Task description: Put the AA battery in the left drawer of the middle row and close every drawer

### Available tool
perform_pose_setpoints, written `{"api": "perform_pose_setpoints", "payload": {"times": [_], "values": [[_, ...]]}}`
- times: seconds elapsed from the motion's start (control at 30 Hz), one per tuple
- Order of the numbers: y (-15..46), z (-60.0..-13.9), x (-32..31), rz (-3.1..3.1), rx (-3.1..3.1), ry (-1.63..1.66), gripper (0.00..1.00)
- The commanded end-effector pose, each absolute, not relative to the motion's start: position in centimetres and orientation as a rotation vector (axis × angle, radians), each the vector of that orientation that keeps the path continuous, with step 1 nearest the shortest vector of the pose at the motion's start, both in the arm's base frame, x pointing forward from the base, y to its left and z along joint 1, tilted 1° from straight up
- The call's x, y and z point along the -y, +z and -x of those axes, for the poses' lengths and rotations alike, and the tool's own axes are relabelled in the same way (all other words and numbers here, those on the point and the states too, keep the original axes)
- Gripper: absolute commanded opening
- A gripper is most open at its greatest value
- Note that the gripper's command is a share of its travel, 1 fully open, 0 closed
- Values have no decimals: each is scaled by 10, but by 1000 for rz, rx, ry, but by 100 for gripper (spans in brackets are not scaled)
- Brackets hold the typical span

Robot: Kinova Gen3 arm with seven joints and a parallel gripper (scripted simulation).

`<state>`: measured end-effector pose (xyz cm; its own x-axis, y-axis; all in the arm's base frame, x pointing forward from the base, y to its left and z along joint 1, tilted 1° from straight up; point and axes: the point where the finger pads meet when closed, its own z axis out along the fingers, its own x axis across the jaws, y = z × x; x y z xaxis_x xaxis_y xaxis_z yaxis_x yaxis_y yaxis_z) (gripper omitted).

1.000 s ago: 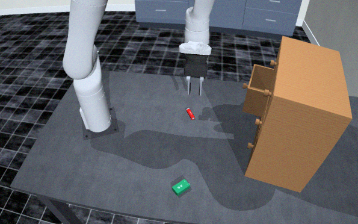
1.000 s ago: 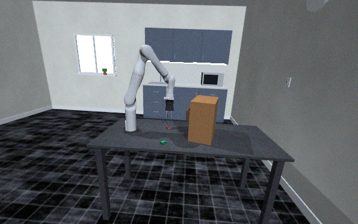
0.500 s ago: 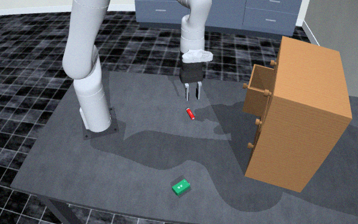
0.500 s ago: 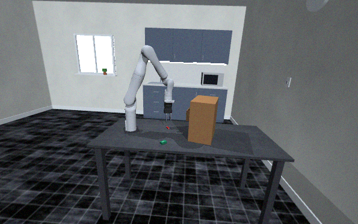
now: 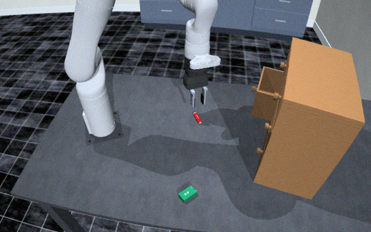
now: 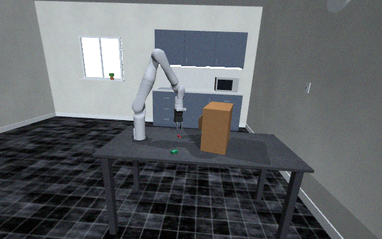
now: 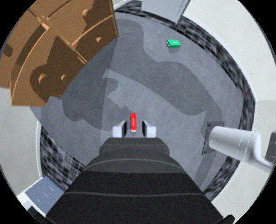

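The red AA battery [image 5: 197, 118] [image 6: 179, 136] [image 7: 133, 121] lies on the table. My gripper [image 5: 198, 105] [image 6: 179, 128] [image 7: 134, 126] points down above it, partly open, with nothing between the fingers. In the wrist view the battery appears between the fingertips, its length running along the gap. The wooden chest [image 5: 322, 78] [image 6: 216, 128] [image 7: 106, 25] stands upright to the right in the top and exterior views. Its left drawer of the middle row [image 5: 263, 104] [image 6: 200, 123] is pulled out, with its top open; its floor is hidden. The other drawers look pushed in.
A green block [image 5: 187, 194] [image 6: 174, 151] [image 7: 173, 43] lies nearer the table's front edge in the top and exterior views. The arm's base [image 5: 101, 121] [image 6: 140, 133] stands at the left. The drawer's knob [image 5: 254, 88] sticks out toward the gripper's side.
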<state>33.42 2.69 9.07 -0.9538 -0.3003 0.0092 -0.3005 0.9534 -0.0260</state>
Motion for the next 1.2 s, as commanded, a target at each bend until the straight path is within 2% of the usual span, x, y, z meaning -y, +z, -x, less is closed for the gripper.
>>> {"api": "perform_pose_setpoints", "payload": {"times": [0.0,0.27,0.3,1.17], "values": [[89,-334,-27,-510,3096,39,67],[89,-335,-27,-517,3095,39,67],[89,-335,-27,-517,3095,39,61],[86,-333,-27,-517,3093,39,61]]}}
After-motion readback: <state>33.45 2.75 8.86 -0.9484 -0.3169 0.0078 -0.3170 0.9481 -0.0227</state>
